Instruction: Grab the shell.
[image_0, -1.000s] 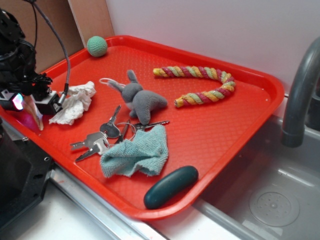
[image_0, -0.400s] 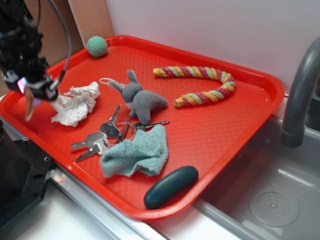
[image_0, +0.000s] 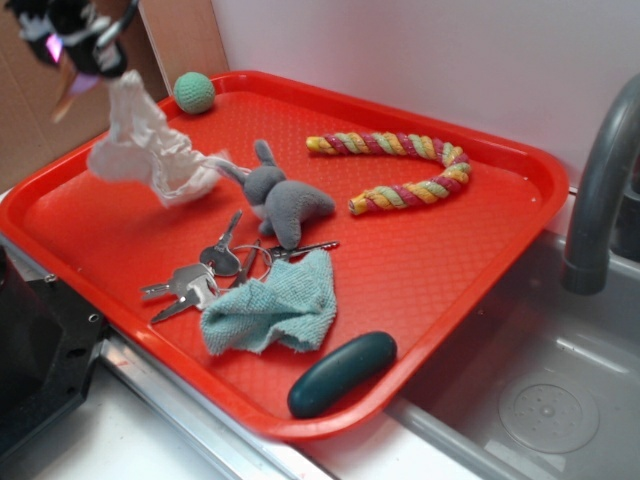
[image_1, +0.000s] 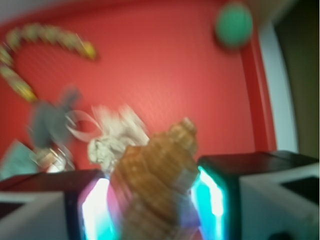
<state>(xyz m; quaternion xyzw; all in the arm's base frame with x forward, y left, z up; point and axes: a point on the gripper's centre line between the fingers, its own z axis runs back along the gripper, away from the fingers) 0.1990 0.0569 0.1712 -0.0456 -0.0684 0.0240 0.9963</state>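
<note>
Gripper (image_0: 75, 62) up at the top left of the exterior view, raised clear above the red tray (image_0: 420, 260), motion-blurred. Fingers (image_1: 212, 192) clamped on the shell (image_1: 157, 175): seen from the wrist, tan-orange ribbed body wedged between the two glowing pads, narrow spire end poking forward past them. In the exterior view only a thin tan point (image_0: 68, 95) sticking out below the gripper, off the tray surface.

White tissue (image_0: 145, 150) dangling from the gripper too, upper end caught at the fingers, crumpled lower part hanging out over the tray's left half, its tip near the grey plush bunny (image_0: 280, 200). Whether tissue still touches the tray, impossible to say. From the wrist, tissue (image_1: 112, 137) blurred just behind the shell.

On the tray: green ball (image_0: 194, 92) at the far left corner, against the rim; striped rope (image_0: 400, 165) bent in a U toward the back right; bunny near the middle; keys (image_0: 200, 275) just in front of it, partly touching the teal cloth (image_0: 275, 305); dark oval piece (image_0: 342, 373) at the front rim, resting on the edge.

Right of the tray, a grey faucet (image_0: 600, 190) above a metal sink (image_0: 530, 390). Wrist view smeared throughout, with ball (image_1: 233, 25), rope (image_1: 30, 50) and bunny (image_1: 50, 117) recognisable by shape as well as colour.
</note>
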